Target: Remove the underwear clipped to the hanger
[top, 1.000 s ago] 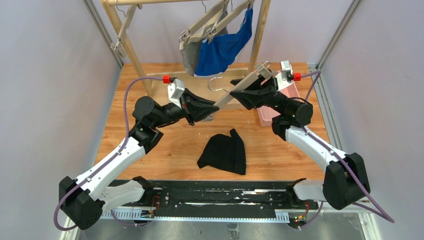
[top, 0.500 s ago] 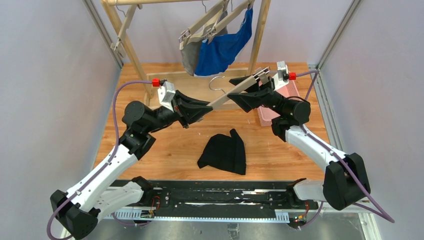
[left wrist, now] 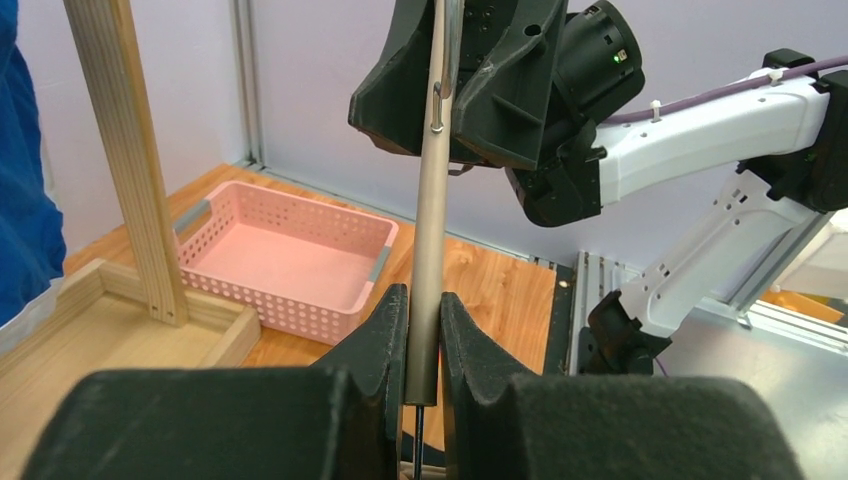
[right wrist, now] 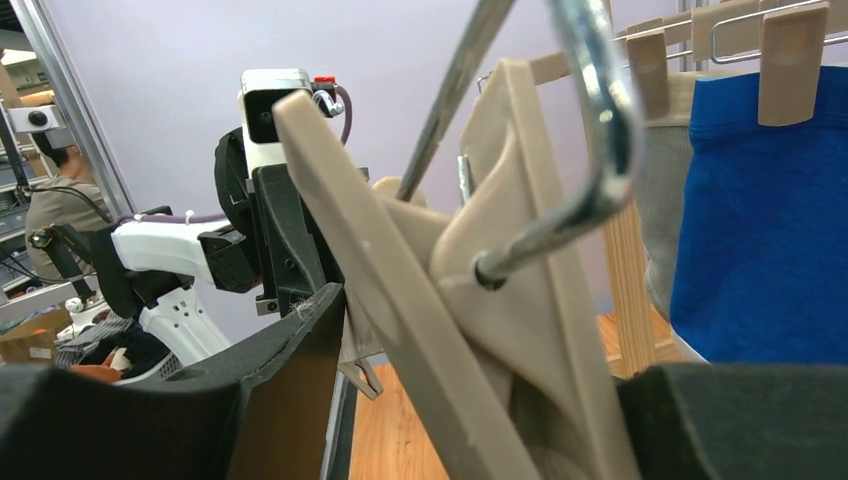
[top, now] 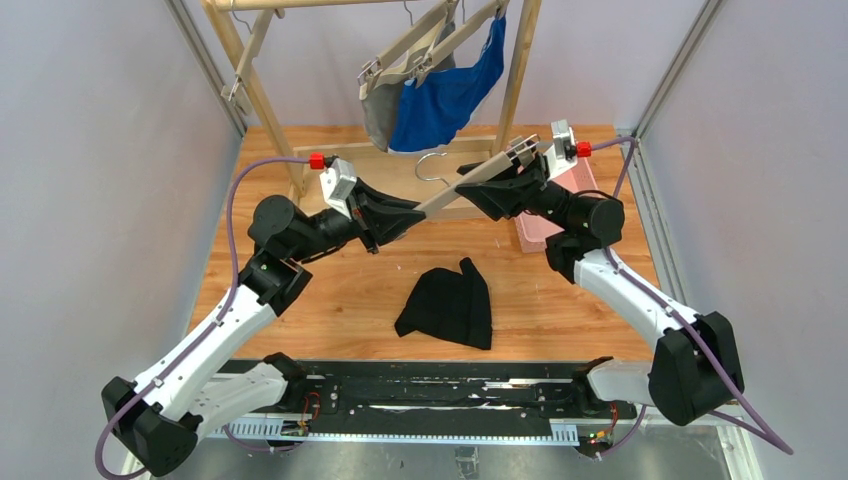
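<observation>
From where I stand, both arms hold one beige hanger (top: 452, 194) between them, just in front of the wooden rack (top: 252, 90) and above the tabletop (top: 330, 300). The left gripper (top: 412, 214) has its jaws pinched tight on the lower end of the hanger's bar. The right gripper (top: 488, 186) has its jaws clamped on the middle, by the metal hook (right wrist: 612, 120). The black briefs (top: 447, 308) lie crumpled on the tabletop, well in front of the rack. The grey briefs (top: 378, 118) and blue briefs (top: 445, 100) hang clipped to hangers (top: 405, 45) on the rack's rail, close behind the held one. A pink basket (top: 532, 232) sits by the rack's right foot, half hidden behind the right arm.
</observation>
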